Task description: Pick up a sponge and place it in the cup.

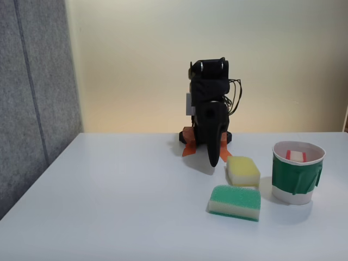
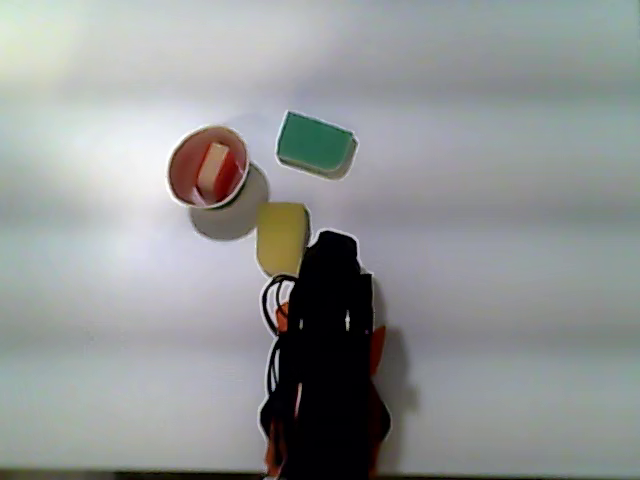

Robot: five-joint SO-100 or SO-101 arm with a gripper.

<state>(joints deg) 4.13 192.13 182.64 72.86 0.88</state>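
- Sponge (image 2: pixel 217 172) already inside cup (image 1: pixel 297 182), standing on end, red and cream edge showing below the rim.
- Likely light, soft, springy foam; rough red face should grip well. Best taken across the narrow sides.
- Cup likely light paper, easily tipped.
- Arm folded back over its base, claw (image 1: pixel 213 161) pointing down at bench (image 1: pixel 119 206) beside yellow sponge (image 1: pixel 243 171).
- Claw holding nothing; open or closed cannot tell.

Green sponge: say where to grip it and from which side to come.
Come straight down from above and pinch the green sponge across its short width, on the cream foam sides. It lies flat on the table, green top up, apart from the yellow sponge and the cup, so both long sides look free. The foam should give.
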